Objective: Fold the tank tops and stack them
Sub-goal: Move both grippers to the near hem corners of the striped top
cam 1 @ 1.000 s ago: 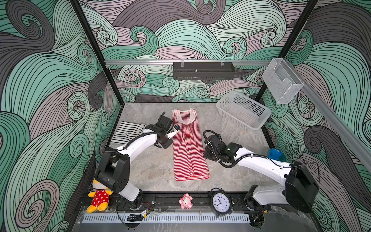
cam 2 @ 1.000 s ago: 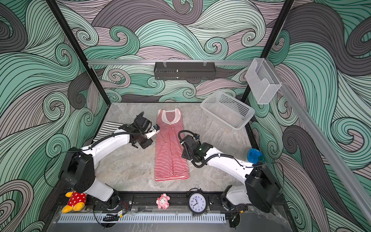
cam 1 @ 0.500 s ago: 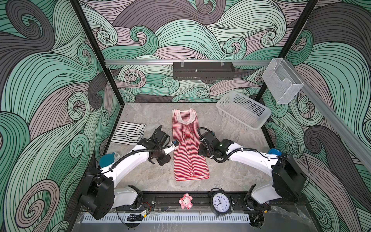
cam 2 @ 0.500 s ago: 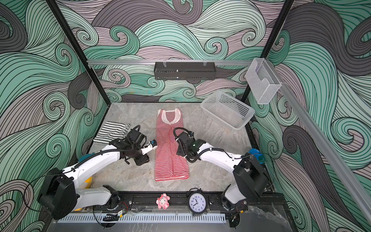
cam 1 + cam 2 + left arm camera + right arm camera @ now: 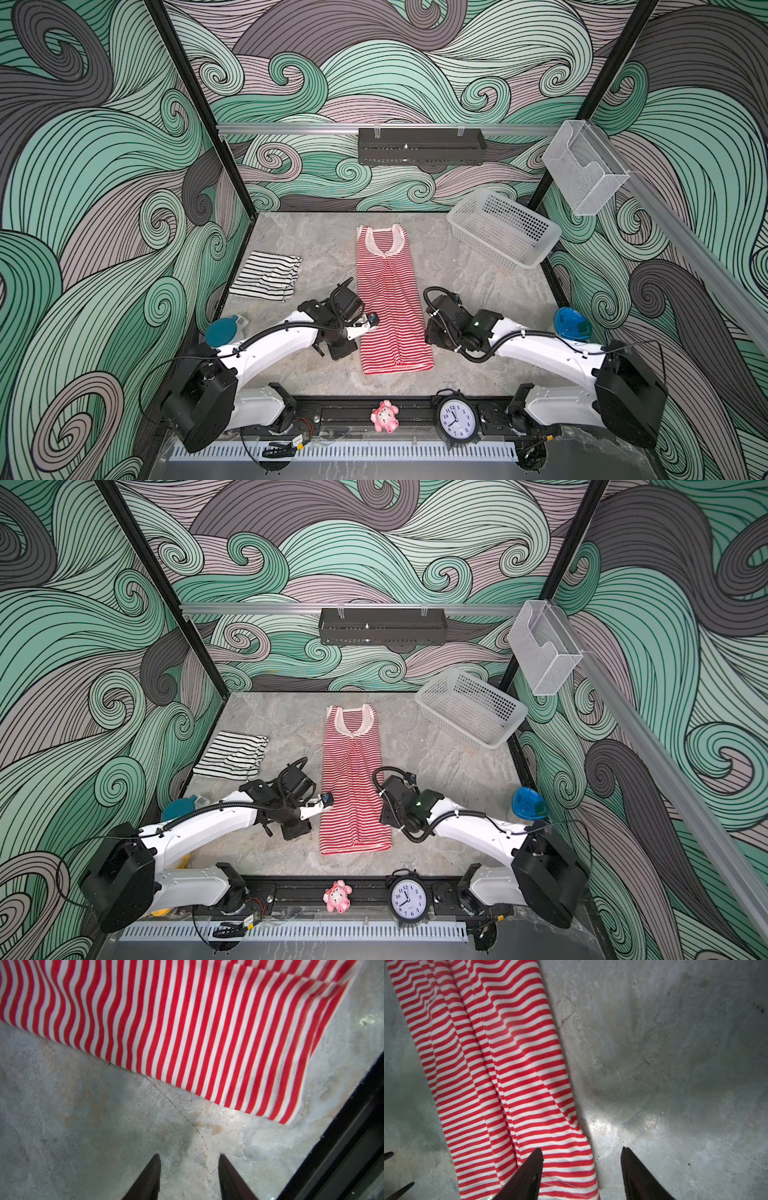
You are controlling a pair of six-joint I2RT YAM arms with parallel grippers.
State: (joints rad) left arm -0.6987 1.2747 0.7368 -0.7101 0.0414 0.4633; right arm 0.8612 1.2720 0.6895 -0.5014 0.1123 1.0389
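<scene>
The red-and-white tank top [image 5: 388, 291] [image 5: 353, 771] lies mid-table, folded into a long narrow strip with its neckline at the back. The black-and-white tank top [image 5: 268, 274] [image 5: 235, 756] lies folded at the back left. My left gripper [image 5: 347, 353] [image 5: 189, 1156] stands open over bare table just left of the red top's [image 5: 187, 1022] front end, holding nothing. My right gripper [image 5: 431, 343] [image 5: 581, 1149] is open at the strip's front right edge. One finger is over the red top [image 5: 498, 1064] near its hem, the other over the table.
A white mesh basket [image 5: 503, 235] sits tilted at the back right. A blue bowl [image 5: 571, 324] is at the right edge and a teal object [image 5: 222, 330] at the left. A clock [image 5: 456, 419] and a pink toy [image 5: 384, 415] rest on the black front rail.
Both grippers have moved toward the front along the red top's sides, from near its middle to its hem end. The right jaws have opened somewhat wider.
</scene>
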